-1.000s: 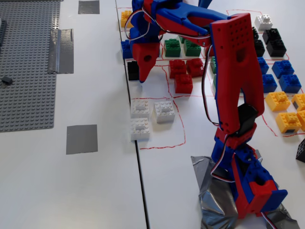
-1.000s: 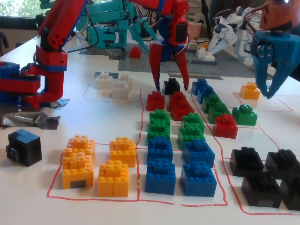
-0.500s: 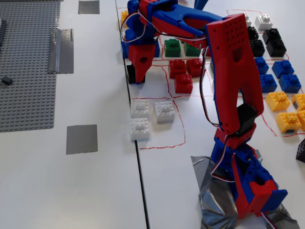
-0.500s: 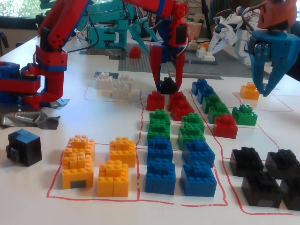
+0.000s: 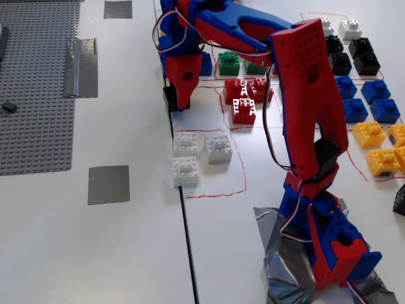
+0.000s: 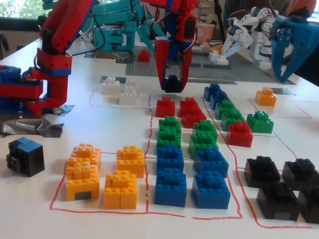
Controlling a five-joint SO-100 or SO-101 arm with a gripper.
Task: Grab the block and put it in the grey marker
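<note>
My red and blue gripper (image 5: 176,101) is shut on the block (image 5: 169,97), a small black studded brick, and holds it low over the white table left of the red bricks. In another fixed view the gripper (image 6: 173,87) points down with the block (image 6: 173,83) between its jaws, behind the red bricks. One flat square grey marker patch (image 5: 109,184) lies lower left of the gripper, left of the white bricks. A second similar patch (image 5: 118,9) lies at the top edge.
Left are a big studded grey baseplate (image 5: 38,82) and a creased grey tape strip (image 5: 81,67). White bricks (image 5: 201,152), red bricks (image 5: 243,98) and green, blue, yellow and black bricks (image 6: 279,179) sit in red-outlined pens. A yellow brick (image 6: 265,96) stands apart.
</note>
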